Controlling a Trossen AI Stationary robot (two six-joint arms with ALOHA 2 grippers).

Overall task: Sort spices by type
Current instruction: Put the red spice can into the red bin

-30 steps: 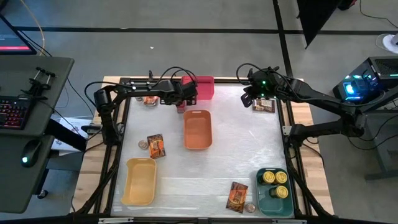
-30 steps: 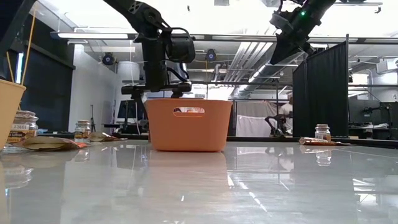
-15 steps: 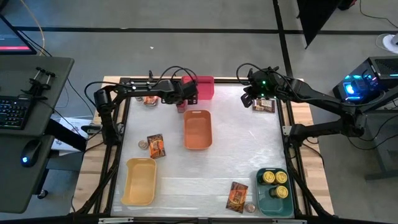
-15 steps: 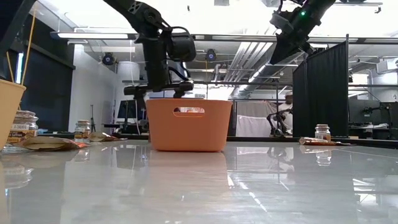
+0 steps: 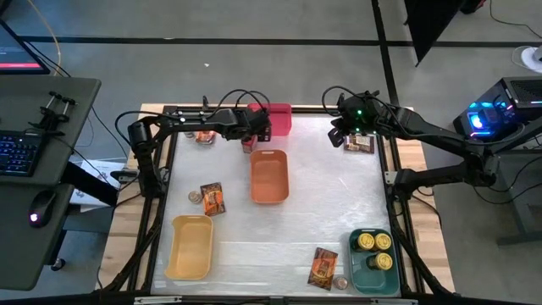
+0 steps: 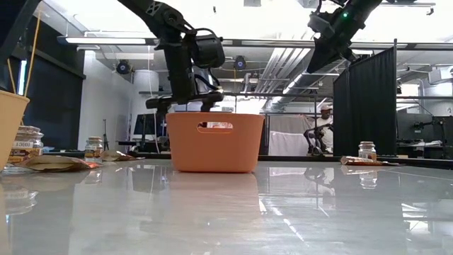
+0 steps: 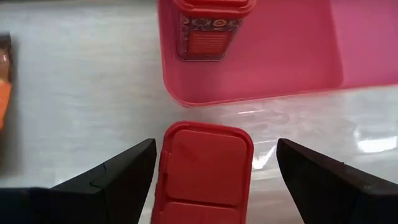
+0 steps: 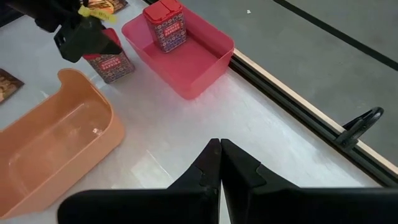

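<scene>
At the far edge of the table, the left gripper (image 7: 211, 168) is held directly above a red box (image 7: 205, 171) standing just outside the pink bin (image 7: 311, 56), its fingers spread wide on either side of the lid and not yet closed on anything. The straddle looks chosen so that the box can be clamped across its narrow sides and lifted — a second red box (image 7: 212, 28) is already seen inside the bin, so this one is judged to belong there too. The bin's near wall lies just beyond the box, and the orange bin (image 5: 268, 175) stands just on the other side, so little room is left for sideways motion; a straight lift seems called for. The right gripper (image 8: 220, 163) is kept shut and empty, raised near the table's far right corner, well apart from the left arm — open tabletop is left beneath it.
</scene>
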